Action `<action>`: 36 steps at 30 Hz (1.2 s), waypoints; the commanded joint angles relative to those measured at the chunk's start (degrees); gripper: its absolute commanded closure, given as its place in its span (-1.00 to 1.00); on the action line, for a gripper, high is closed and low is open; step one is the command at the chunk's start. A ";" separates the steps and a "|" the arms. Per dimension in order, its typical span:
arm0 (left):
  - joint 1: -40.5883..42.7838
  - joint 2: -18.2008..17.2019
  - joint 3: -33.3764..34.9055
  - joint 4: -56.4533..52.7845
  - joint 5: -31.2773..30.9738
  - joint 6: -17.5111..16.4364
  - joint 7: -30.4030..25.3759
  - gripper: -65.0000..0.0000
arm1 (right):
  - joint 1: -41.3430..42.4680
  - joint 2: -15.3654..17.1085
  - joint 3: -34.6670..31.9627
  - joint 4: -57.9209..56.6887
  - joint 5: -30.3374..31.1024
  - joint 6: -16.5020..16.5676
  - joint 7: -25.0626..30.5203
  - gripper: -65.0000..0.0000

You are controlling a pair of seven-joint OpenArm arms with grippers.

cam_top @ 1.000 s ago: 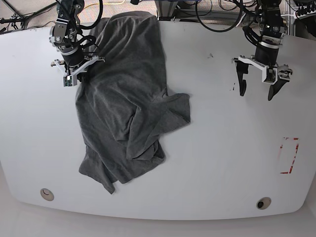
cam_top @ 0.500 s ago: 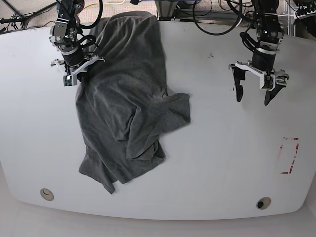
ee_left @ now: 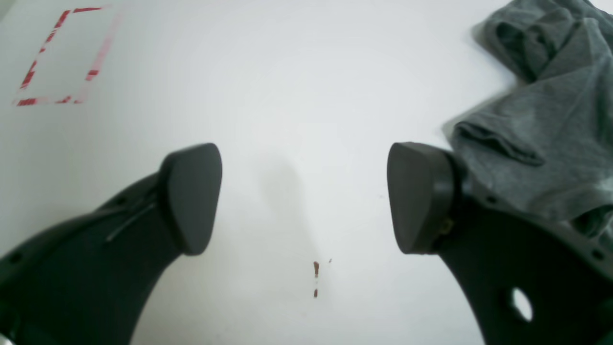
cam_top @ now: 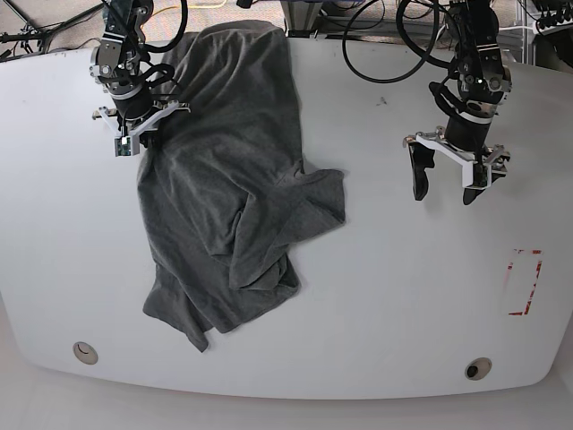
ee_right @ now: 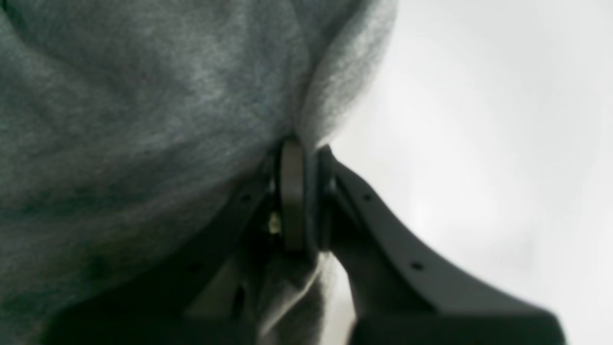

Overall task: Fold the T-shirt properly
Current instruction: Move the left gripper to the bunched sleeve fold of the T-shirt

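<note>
T-shirt [cam_top: 235, 188] lay crumpled, lengthwise, on the base view's left half of the white tabletop [cam_top: 394, 296], unmoved from a second before and nowhere near folded. Right end effector [cam_top: 134, 137] stayed pinched on its upper edge fabric. Left end effector [cam_top: 445, 179], jaws spread and empty, had dropped lower and shifted toward the shirt, probably heading for a second grasp.

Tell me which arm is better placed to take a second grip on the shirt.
The left. Its jaws stand open and empty over the bare table, near the T-shirt's sleeve. The right gripper is already shut on the shirt's edge.
</note>
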 commanded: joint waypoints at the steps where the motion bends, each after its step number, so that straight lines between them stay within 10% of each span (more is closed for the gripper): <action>1: -1.04 0.62 -0.13 1.49 -0.63 -0.23 -0.79 -0.57 | -0.29 0.40 -0.01 0.69 -0.80 0.28 -1.89 1.00; 27: -13.05 4.45 10.13 -6.43 -2.02 -5.62 6.37 -0.51 | -0.25 0.20 -0.47 3.46 -0.24 0.21 -1.50 1.00; 36: -18.39 5.65 11.75 -6.40 -4.76 -5.79 17.01 -0.53 | -0.29 0.18 -0.70 4.40 0.24 0.18 -1.50 1.00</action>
